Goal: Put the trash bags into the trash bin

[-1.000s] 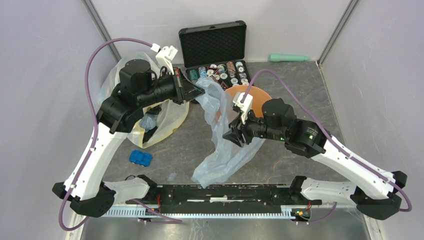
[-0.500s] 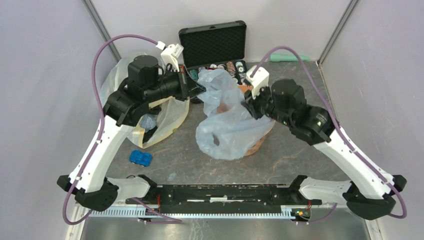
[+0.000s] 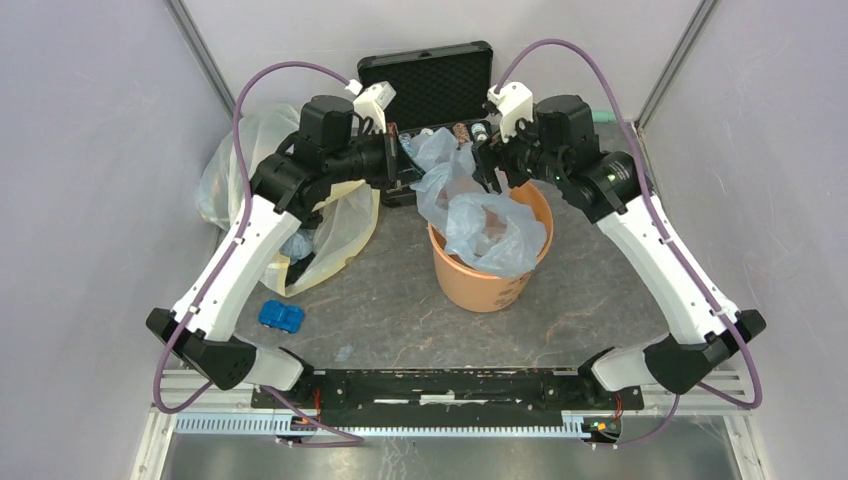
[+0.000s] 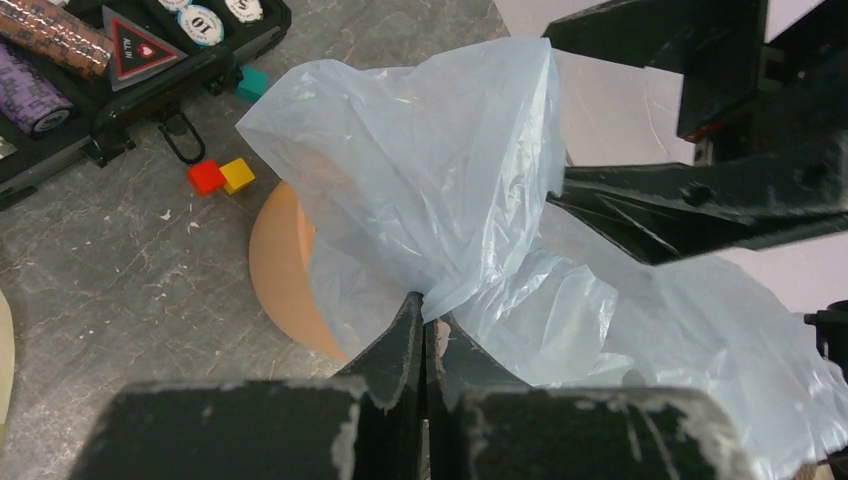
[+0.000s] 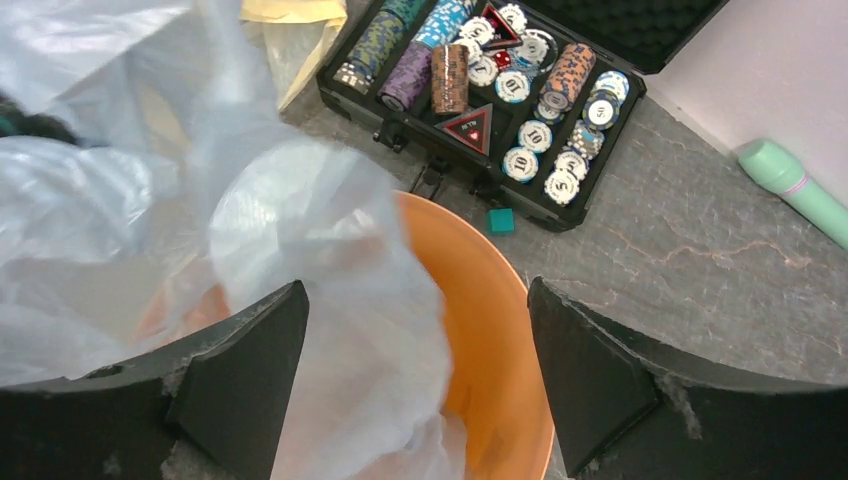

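The pale blue trash bag [image 3: 478, 215] hangs crumpled over and into the mouth of the upright orange trash bin [image 3: 487, 280]. My left gripper [image 3: 408, 168] is shut on the bag's upper left edge, above the bin's far left rim. In the left wrist view the jaws [image 4: 426, 303] pinch a fold of the bag [image 4: 430, 170] over the bin [image 4: 285, 270]. My right gripper [image 3: 487, 165] is open above the bin's far rim. In the right wrist view its jaws [image 5: 415, 295] stand wide apart, with the bag [image 5: 300, 230] and the bin [image 5: 490, 330] below.
An open black case [image 3: 430, 90] of poker chips stands just behind the bin. A large yellowish bag [image 3: 340, 225] lies at the left, and a blue toy car [image 3: 281, 316] nearer. Small red and yellow cubes [image 4: 222, 177] and a teal cube [image 5: 500, 220] lie by the case. A green cylinder [image 5: 790, 180] lies at back right.
The right arm swung toward the back, carrying the bag over the bin. The bin now stands upright. The right gripper has let go and opened; the bag has dropped into the bin's mouth.
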`<control>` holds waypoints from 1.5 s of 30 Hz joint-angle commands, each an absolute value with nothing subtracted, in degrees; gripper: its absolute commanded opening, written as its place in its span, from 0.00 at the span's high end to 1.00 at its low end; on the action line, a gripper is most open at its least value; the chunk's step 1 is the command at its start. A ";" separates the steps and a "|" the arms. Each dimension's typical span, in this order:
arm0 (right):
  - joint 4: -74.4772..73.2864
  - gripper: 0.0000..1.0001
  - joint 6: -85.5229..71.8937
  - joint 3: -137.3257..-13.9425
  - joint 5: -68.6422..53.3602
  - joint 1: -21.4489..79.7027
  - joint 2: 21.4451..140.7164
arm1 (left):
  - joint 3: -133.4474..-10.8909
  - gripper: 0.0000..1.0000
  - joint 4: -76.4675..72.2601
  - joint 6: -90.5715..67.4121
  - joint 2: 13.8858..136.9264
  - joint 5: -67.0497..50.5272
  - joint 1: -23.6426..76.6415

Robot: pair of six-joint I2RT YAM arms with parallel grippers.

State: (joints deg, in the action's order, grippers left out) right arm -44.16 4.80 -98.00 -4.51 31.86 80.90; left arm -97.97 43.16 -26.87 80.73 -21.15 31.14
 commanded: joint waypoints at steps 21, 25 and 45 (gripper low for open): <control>-50.66 0.02 4.19 -90.59 -18.25 31.90 60.71 | -96.01 0.98 32.22 -30.72 85.52 -29.28 30.15; -48.69 0.02 3.53 -88.46 -25.07 31.90 57.46 | -95.13 0.98 31.57 -30.59 85.92 -28.85 30.15; -12.09 0.02 -39.13 -63.36 -30.10 31.90 36.18 | -93.55 0.98 31.03 -31.05 85.06 -24.40 30.07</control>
